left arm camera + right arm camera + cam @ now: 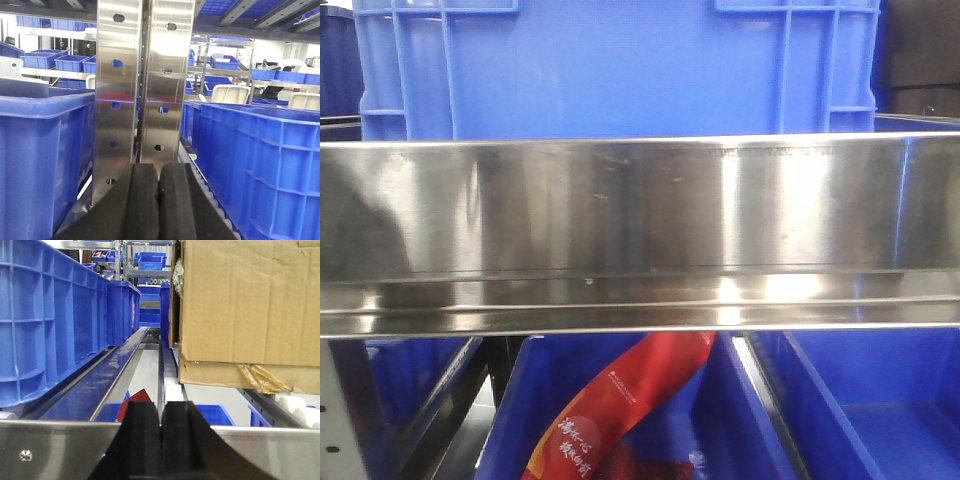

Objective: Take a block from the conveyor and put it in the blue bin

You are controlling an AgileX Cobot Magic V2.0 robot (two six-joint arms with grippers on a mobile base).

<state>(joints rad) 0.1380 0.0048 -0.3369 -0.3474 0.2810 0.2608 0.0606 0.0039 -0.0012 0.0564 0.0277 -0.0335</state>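
No block and no conveyor show in any view. Blue bins stand all around: one [620,60] above a steel shelf rail [640,230] in the front view, and another [530,420] below it holding a red packet [620,410]. My left gripper [159,172] is shut with nothing between its black pads. It points at a steel upright [142,75] between two blue bins [40,150] [250,160]. My right gripper [161,407] is also shut and empty, just above a steel crossbar [60,445].
A cardboard box [250,300] sits on the shelf to the right of the right gripper, with a blue bin [50,315] on the left. A white roller track [170,370] runs away between them. The red packet [132,402] shows below. More bins fill distant shelves.
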